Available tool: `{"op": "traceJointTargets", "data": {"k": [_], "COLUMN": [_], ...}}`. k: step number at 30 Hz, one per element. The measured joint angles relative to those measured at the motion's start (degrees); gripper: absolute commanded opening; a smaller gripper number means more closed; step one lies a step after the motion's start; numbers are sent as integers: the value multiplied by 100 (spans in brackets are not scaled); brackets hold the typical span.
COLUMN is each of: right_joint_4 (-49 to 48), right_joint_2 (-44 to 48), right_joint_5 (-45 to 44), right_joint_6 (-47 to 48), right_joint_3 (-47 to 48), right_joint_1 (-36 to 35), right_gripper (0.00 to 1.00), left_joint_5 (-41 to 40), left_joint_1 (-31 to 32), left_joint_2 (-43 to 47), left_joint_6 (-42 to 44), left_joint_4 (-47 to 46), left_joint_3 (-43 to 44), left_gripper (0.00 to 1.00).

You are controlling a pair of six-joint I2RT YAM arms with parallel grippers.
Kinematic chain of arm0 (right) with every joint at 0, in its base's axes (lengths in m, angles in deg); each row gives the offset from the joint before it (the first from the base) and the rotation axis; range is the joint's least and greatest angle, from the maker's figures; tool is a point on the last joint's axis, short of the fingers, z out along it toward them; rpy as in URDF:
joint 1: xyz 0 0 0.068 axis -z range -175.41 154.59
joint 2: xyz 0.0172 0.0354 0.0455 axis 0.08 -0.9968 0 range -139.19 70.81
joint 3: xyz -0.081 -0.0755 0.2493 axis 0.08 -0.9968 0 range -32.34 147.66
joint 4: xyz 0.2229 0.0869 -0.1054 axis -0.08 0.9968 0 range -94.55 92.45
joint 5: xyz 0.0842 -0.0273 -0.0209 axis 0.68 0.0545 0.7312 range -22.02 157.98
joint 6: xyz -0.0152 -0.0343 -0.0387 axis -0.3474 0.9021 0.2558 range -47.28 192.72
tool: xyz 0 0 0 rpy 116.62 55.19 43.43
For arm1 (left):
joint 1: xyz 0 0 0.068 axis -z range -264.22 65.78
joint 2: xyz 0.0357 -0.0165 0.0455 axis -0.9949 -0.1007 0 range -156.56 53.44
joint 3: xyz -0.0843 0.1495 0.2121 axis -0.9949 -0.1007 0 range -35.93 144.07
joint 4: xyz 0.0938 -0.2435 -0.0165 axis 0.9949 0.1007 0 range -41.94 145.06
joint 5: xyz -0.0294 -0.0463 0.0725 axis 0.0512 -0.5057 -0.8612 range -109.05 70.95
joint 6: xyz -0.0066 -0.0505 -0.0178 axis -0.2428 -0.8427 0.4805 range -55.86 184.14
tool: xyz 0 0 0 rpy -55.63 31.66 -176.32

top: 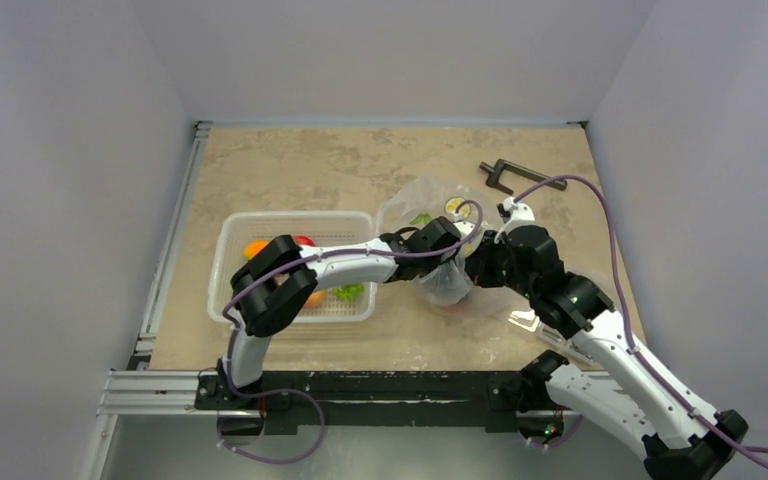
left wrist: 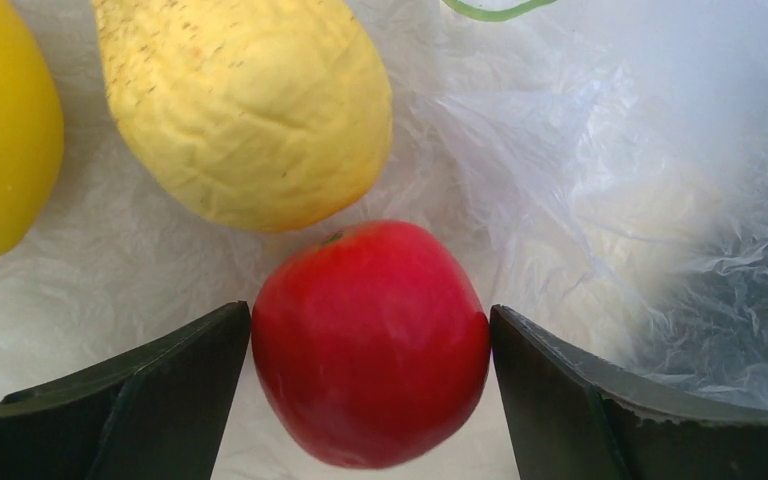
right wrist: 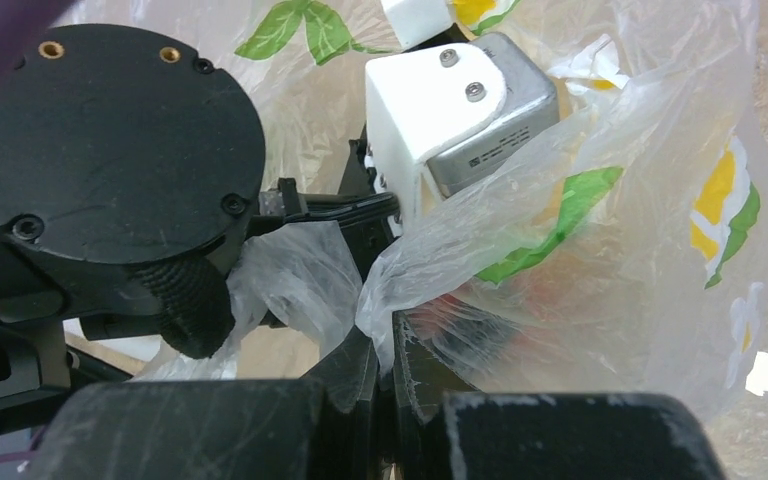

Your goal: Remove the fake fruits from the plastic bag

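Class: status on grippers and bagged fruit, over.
Left gripper open, straddling round red apple. Right gripper shut on crinkly clear lemon-print bag. Wrinkled yellow pear-like fruit crowds apple.

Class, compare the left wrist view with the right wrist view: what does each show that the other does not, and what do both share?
Only the left wrist: the apple framed by the open left gripper, with the pear beyond it. Only the right wrist: the right gripper shut on a fold of bag, and the left arm inside it. Both: the bag's film.
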Motion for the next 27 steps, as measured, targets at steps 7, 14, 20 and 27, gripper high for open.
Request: {"op": "traceJointTargets", "data": {"k": [7, 14, 20, 27], "right_joint_4": [-31, -127, -691, -1412], "right_joint_2": [0, 2, 170, 557], "right_joint_5": [-4, -87, -37, 136], "right_joint_6": [-7, -103, -345, -584], "right_joint_3": [-122, -334, -398, -577], "right_joint_1": [0, -2, -68, -136], "right_gripper": [0, 0, 0, 0], "left_joint_5": [140, 31, -367, -789], "left_joint_1": [0, -42, -144, -190], "left_joint_2": [-199, 20, 529, 1091], "left_joint_6": [17, -4, -7, 0], "left_joint_4": [127, 476, 920, 1408], "left_joint_3": [256, 256, 256, 315], "left_gripper": [38, 16, 4, 0]}}
